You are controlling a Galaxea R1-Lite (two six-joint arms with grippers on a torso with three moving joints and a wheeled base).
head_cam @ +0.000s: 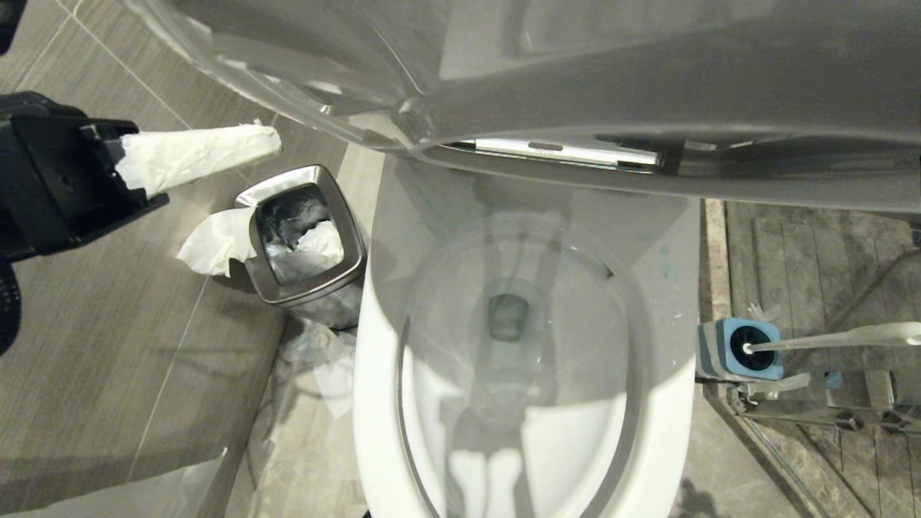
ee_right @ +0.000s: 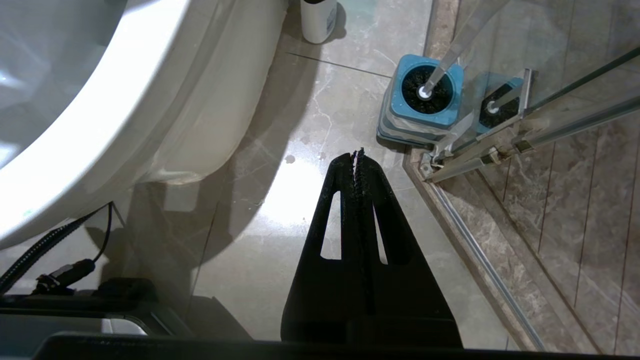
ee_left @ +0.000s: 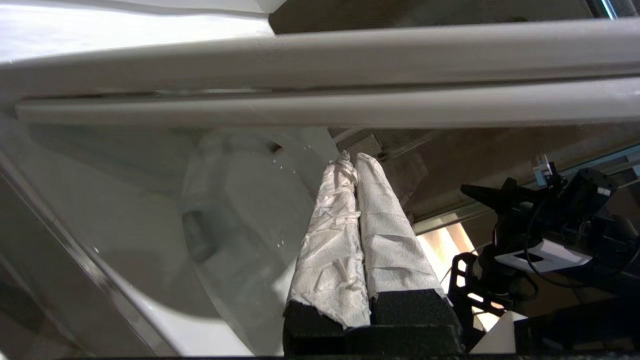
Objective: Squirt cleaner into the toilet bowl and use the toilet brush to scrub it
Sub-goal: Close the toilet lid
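The white toilet bowl [head_cam: 374,345] fills the middle of the head view, its lid raised behind it and water in the basin. The cleaner shows only as faint teal flecks [head_cam: 665,253] on the rim's right side. The toilet brush [head_cam: 849,337] stands in its blue-topped holder [head_cam: 771,368] on the floor to the right of the bowl, black bristles down. My left gripper [head_cam: 270,138] hovers left of the bowl above the bin, its fingers [ee_left: 390,235] wrapped in white paper and shut, holding nothing. My right gripper [ee_right: 357,155] hangs shut over the floor, short of the toilet brush [ee_right: 425,92].
A square steel waste bin [head_cam: 268,288] with crumpled tissue stands between the left gripper and the bowl. A glass shower door on a metal track [ee_right: 480,160] runs right behind the holder. A white container [ee_right: 317,20] stands on the floor by the bowl's base.
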